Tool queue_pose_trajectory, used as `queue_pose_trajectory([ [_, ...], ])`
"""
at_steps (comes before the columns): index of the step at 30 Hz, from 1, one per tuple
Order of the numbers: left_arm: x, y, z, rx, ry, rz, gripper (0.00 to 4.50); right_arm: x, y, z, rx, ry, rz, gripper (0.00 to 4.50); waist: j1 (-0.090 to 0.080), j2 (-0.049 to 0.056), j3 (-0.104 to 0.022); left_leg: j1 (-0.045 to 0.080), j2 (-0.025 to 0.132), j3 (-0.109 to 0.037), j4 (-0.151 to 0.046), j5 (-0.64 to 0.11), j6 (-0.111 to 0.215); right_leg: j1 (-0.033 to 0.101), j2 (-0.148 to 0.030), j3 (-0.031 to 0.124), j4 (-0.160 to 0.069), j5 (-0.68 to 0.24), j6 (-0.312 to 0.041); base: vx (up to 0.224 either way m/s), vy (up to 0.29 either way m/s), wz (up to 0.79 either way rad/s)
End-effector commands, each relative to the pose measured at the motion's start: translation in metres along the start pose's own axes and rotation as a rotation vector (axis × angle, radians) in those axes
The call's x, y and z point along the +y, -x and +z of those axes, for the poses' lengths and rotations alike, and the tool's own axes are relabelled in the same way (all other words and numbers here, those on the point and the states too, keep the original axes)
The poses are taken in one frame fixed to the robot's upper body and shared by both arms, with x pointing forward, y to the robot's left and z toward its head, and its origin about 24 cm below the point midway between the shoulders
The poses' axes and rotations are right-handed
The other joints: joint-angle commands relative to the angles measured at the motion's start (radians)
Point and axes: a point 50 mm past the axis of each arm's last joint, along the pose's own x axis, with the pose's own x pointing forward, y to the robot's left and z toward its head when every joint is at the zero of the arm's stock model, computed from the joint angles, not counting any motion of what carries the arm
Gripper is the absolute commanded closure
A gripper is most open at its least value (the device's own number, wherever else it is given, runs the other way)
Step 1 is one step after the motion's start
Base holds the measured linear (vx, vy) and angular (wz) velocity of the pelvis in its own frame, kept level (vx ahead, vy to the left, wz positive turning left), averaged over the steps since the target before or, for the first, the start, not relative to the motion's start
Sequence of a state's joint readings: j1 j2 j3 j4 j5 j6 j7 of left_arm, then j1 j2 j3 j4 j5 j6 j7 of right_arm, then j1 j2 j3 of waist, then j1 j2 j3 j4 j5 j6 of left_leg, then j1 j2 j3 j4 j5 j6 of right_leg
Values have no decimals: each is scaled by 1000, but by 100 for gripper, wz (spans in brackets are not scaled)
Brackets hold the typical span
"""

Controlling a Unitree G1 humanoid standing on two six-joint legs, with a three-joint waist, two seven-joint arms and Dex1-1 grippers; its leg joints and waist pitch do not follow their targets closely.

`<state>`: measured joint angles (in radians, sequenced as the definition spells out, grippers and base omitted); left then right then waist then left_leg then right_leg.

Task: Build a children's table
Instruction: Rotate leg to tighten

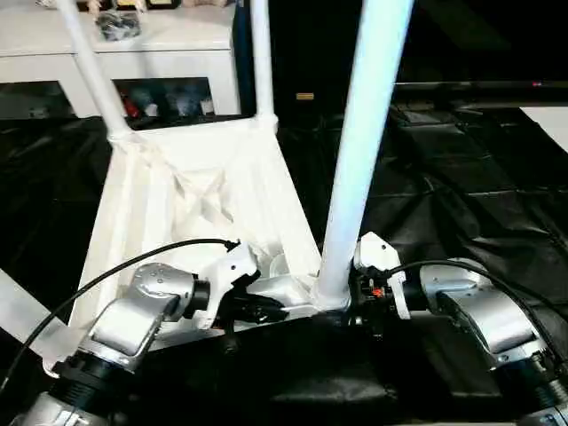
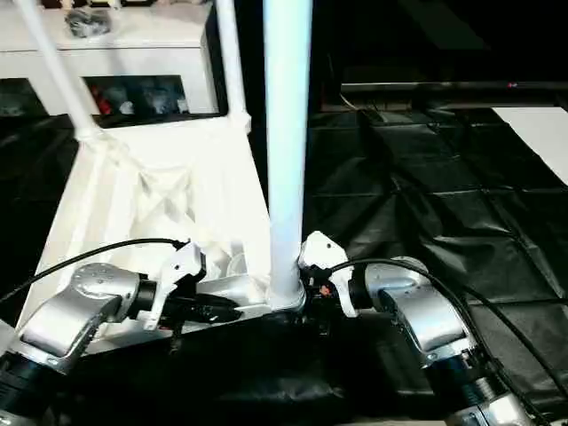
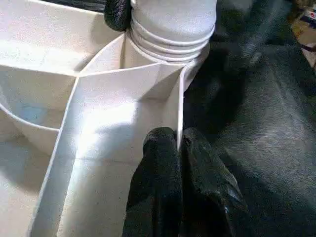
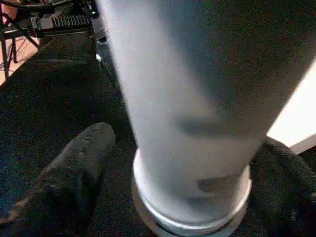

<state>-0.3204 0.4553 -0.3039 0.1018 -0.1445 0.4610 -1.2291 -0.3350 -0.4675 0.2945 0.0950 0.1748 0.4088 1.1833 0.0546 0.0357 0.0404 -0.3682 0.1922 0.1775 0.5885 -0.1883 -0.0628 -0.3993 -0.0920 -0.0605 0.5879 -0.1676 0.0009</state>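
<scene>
Right wrist view shows your right gripper [image 4: 192,163] straddling the leg [image 4: 187,98] base at the tabletop [image 1: 177,204] corner, while your left gripper [image 3: 178,148] pinches the rim; light, stiff, slick plastic, I judge, so grip low near the socket.

Close against a white tapered leg [image 4: 197,98], standing upright with its ringed base [image 4: 190,217] seated low in view. One black finger [image 4: 69,173] off to one side of the leg, another [image 4: 289,182] hard against the opposite side. Black sheeting [image 4: 54,84] underneath, dark hardware [image 4: 59,19] beyond.
</scene>
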Motion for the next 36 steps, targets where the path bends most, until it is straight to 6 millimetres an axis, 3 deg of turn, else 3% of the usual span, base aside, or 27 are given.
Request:
queue_pose_trajectory([
  [1,-8,-9,23,-95,-83,-118,450,6,-11,0,12,7,62,65,-7,-14,-50,15,33,-6,-77,-279,21,36,-41,40,-73,-354,-185,0,0,0],
  [5,-5,-7,24,-94,-82,-111,450,7,-13,-1,24,0,80,94,-5,-13,-51,15,32,-6,-74,-264,22,34,-41,42,-70,-353,-185,0,0,0],
  [6,-5,-8,24,-93,-82,-110,450,6,-12,-1,26,0,81,106,-6,-7,-52,13,31,-6,-73,-266,19,36,-40,40,-69,-338,-190,0,0,0],
  [7,-5,-8,24,-93,-82,-110,450,6,-12,-1,26,0,81,125,-6,-7,-52,13,31,-6,-73,-266,19,36,-40,40,-69,-338,-190,0,0,0],
  [8,-4,-8,24,-92,-83,-111,450,5,-12,-2,30,-1,77,128,-6,-13,-52,11,31,-6,-74,-262,21,37,-39,40,-68,-332,-191,0,0,0],
  [10,-4,-9,24,-98,-85,-101,450,4,-13,-3,31,-5,71,131,-6,-10,-53,11,31,-7,-73,-261,21,37,-40,39,-68,-334,-193,0,0,0],
  [11,-4,-8,24,-98,-85,-100,450,4,-13,-3,31,-5,71,153,-5,-11,-53,11,31,-7,-73,-255,22,38,-40,40,-67,-327,-193,0,0,0],
  [14,-2,-8,22,-93,-83,-80,450,5,-18,-6,31,-19,63,169,-5,-17,-53,11,31,-7,-73,-252,26,38,-41,40,-67,-341,-188,0,0,0],
  [17,-2,-9,23,-106,-80,-65,450,5,-22,-7,19,-35,40,178,-8,-14,-51,10,30,-7,-74,-260,21,36,-40,40,-70,-365,-179,0,0,0],
  [18,-1,-9,23,-112,-77,-54,450,5,-23,-8,15,-42,24,178,-7,-8,-51,10,30,-8,-74,-264,18,36,-41,40,-69,-366,-179,0,0,0],
  [19,0,-10,24,-118,-73,-39,450,4,-26,-9,9,-50,3,179,-10,-10,-50,10,30,-7,-75,-272,14,35,-40,39,-71,-371,-179,0,0,0],
  [20,4,-18,28,-137,-60,23,450,-3,-34,-12,-9,-81,-108,179,-15,2,-49,10,28,-8,-76,-289,1,34,-38,37,-76,-378,-177,0,0,0],
  [22,5,-23,30,-150,-56,47,450,-6,-38,-13,-24,-98,-166,180,-20,-2,-50,11,25,-10,-75,-306,-9,35,-39,36,-76,-393,-173,0,0,0],
  [24,11,-37,35,-164,-26,148,450,-13,-50,-15,-51,-172,-319,180,-36,1,-46,8,25,-14,-78,-329,-20,34,-39,33,-80,-435,-159,0,0,0],
  [26,12,-45,36,-157,-9,194,450,-16,-58,-17,-48,-208,-386,181,-51,-6,-47,9,19,-19,-77,-359,-26,34,-41,27,-89,-514,-126,0,0,0],
  [28,14,-59,40,-153,21,264,450,-21,-70,-15,-46,-265,-500,181,-62,-10,-45,4,19,-19,-77,-355,-12,31,-40,28,-92,-546,-109,0,0,0],
  [30,16,-67,44,-154,34,305,450,-26,-76,-15,-21,-312,-576,181,-70,-3,-45,9,13,-20,-71,-374,-14,25,-41,23,-103,-603,-93,0,0,0],
  [31,16,-70,46,-154,35,313,450,-28,-79,-15,-12,-325,-595,181,-72,2,-49,9,13,-25,-72,-372,-16,28,-42,21,-103,-589,-91,0,0,0],
  [34,14,-77,53,-153,22,317,450,-29,-85,-7,-44,-317,-587,181,-78,0,-48,7,16,-23,-75,-401,-3,25,-38,18,-105,-559,-94,0,0,0],
  [35,14,-77,53,-154,20,316,450,-29,-86,-6,-53,-319,-584,125,-78,-1,-49,6,15,-25,-75,-404,0,27,-41,18,-104,-569,-91,0,0,0],
  [36,12,-77,55,-160,10,302,450,-29,-87,-2,-90,-337,-570,111,-80,0,-48,5,16,-25,-76,-407,0,27,-41,17,-105,-572,-91,0,0,0],
])
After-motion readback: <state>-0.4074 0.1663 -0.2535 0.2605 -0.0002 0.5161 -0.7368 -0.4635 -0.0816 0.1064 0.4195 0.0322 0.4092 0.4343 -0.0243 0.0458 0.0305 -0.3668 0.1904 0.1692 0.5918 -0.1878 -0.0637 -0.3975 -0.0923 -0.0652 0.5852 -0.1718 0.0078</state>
